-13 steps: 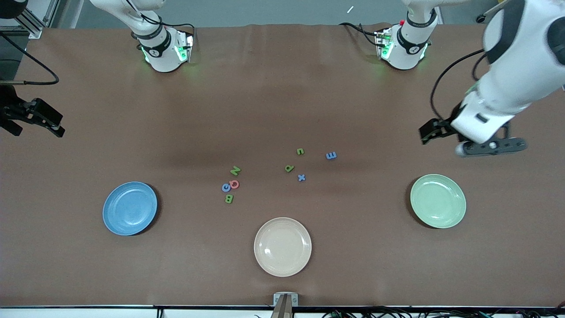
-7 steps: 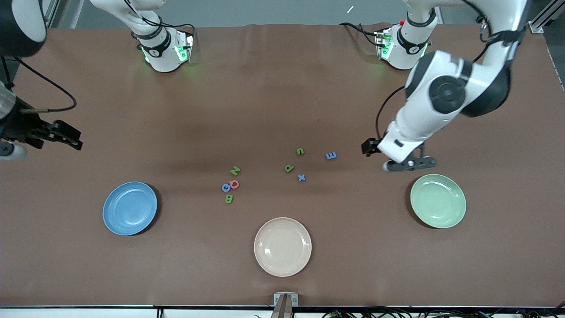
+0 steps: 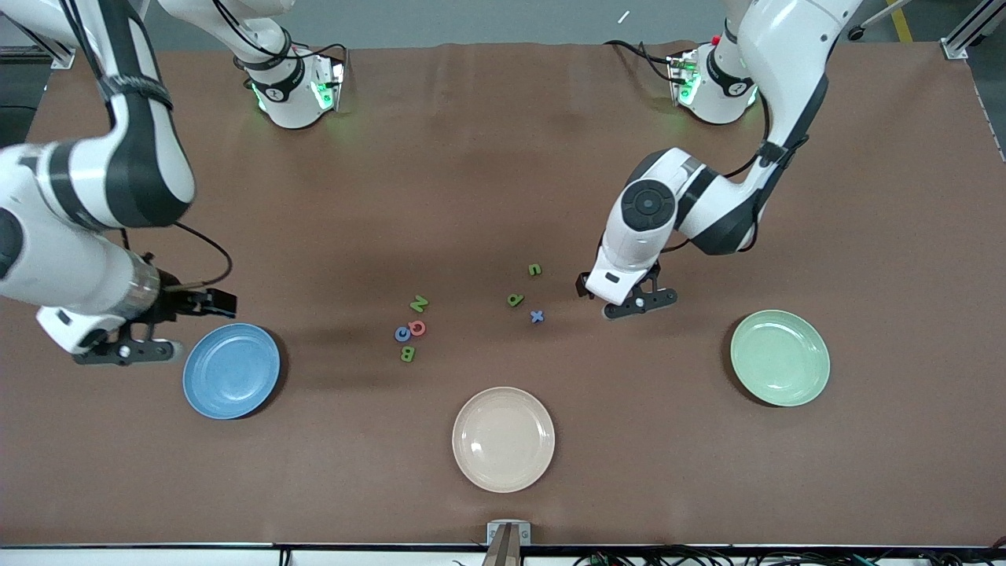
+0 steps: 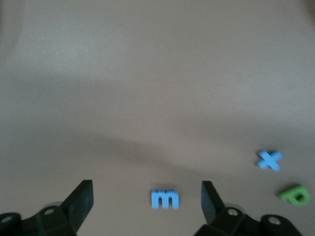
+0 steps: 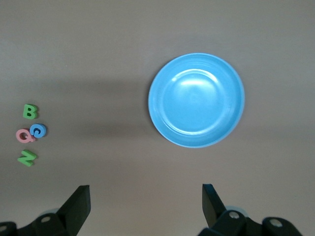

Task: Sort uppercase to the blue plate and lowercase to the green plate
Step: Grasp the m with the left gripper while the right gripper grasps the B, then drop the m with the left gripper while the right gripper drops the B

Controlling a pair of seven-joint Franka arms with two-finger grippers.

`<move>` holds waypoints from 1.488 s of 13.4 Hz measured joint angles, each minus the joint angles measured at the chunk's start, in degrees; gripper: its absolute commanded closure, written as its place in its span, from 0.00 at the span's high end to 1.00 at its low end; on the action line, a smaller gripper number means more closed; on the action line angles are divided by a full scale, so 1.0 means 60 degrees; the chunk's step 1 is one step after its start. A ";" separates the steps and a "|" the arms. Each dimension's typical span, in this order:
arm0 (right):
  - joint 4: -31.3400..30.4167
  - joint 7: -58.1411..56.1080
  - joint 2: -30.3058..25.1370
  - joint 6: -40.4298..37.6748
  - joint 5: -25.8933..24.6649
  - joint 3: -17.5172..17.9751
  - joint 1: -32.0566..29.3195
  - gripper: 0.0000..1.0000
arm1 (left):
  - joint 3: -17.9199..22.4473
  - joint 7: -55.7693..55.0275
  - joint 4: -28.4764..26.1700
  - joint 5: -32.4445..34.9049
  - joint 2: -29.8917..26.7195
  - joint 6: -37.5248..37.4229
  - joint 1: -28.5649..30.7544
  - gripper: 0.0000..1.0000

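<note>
The left tool (image 4: 146, 206) hangs spread wide right over the blue m (image 4: 164, 199); the m lies flat between its fingers.

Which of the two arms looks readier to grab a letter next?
The left. Its open tool hangs right over the blue m, which lies between its fingers. The right tool is open near the blue plate, away from the letters.

- left arm reaches from its base down to mid-table, elbow bent, left gripper (image 4: 147, 206) low, fingers wide apart, nothing held
- right arm bent over its table end, right gripper (image 5: 146, 209) spread open, empty
</note>
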 measured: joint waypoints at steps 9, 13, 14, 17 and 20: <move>0.0079 0.3576 0.2521 0.3393 0.0979 0.0028 0.2523 1.00 | -0.0185 -0.1475 -0.0257 0.0356 0.1161 0.0556 -0.0086 0.95; 0.0110 0.4937 0.3566 0.4680 0.0979 0.0008 0.3093 1.00 | -0.0384 -0.1602 -0.0681 0.0356 0.1160 0.0649 -0.0089 0.92; 0.0114 0.5041 0.3670 0.4824 0.0979 -0.0008 0.3096 1.00 | -0.0383 -0.1602 -0.0815 0.0356 0.1161 0.0820 -0.0073 0.92; 0.0116 0.5074 0.3888 0.5213 0.0986 -0.0101 0.3052 1.00 | -0.0376 -0.1604 -0.1027 0.0356 0.1162 0.1285 -0.0028 0.83; 0.0112 0.5119 0.3997 0.5221 0.0990 -0.0082 0.3093 0.95 | -0.0382 -0.1660 -0.1032 0.0356 0.1160 0.1423 -0.0022 0.52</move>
